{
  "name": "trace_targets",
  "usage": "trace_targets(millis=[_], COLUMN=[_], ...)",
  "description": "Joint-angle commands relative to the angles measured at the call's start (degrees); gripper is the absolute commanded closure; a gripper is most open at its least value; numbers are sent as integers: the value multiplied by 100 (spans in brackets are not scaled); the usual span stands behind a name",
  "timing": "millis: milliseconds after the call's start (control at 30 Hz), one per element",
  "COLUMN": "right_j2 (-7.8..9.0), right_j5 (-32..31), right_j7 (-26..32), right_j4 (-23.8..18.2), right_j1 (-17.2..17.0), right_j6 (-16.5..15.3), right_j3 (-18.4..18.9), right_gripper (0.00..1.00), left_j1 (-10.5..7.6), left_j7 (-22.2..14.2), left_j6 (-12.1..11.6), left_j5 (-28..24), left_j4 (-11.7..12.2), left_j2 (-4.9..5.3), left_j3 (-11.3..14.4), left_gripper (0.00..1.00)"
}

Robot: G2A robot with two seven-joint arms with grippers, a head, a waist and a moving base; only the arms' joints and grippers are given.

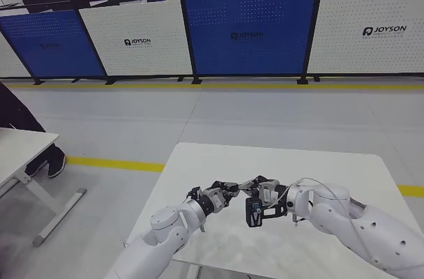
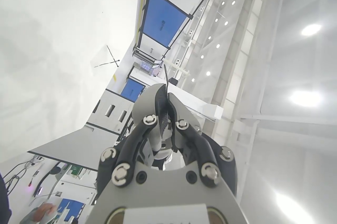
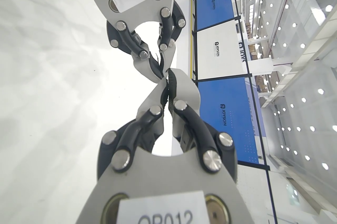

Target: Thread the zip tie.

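Both grippers meet tip to tip a little above the middle of the white table [image 1: 198, 164]. My left gripper [image 2: 167, 92] is shut on the thin black zip tie [image 2: 165, 75], whose narrow end sticks out past the fingertips. In the right wrist view my right gripper [image 3: 168, 83] is shut too, with a short black piece of the zip tie [image 3: 159, 59] running between its tips and the left gripper [image 3: 160, 70] facing it. From above, the left gripper [image 1: 229, 190] comes in from the lower left and the right gripper [image 1: 252, 185] from the right. Most of the tie is hidden by the fingers.
The table's far edge [image 1: 282, 145] and left edge [image 1: 153, 199] border open floor with a yellow line [image 1: 114, 164]. Another white table [image 1: 17, 146] stands at the far left. Blue and white partition panels [image 1: 247, 35] line the back.
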Motion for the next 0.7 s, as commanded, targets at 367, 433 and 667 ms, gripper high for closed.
trace_targets(millis=[367, 433, 667], right_j2=[262, 325, 372], right_j5=[407, 841, 1623], right_j7=[-314, -280, -41], right_j4=[-56, -18, 105], right_j1=[-648, -841, -1084], right_j6=[247, 333, 226], right_j3=[934, 1170, 1455], right_gripper=[0, 0, 0], left_j1=[-48, -45, -52], left_j7=[411, 534, 802], left_j6=[-343, -494, -745], left_j5=[935, 1382, 2254], left_j4=[98, 117, 219], left_j2=[-44, -47, -81], left_j3=[136, 218, 488], left_gripper=[100, 100, 100])
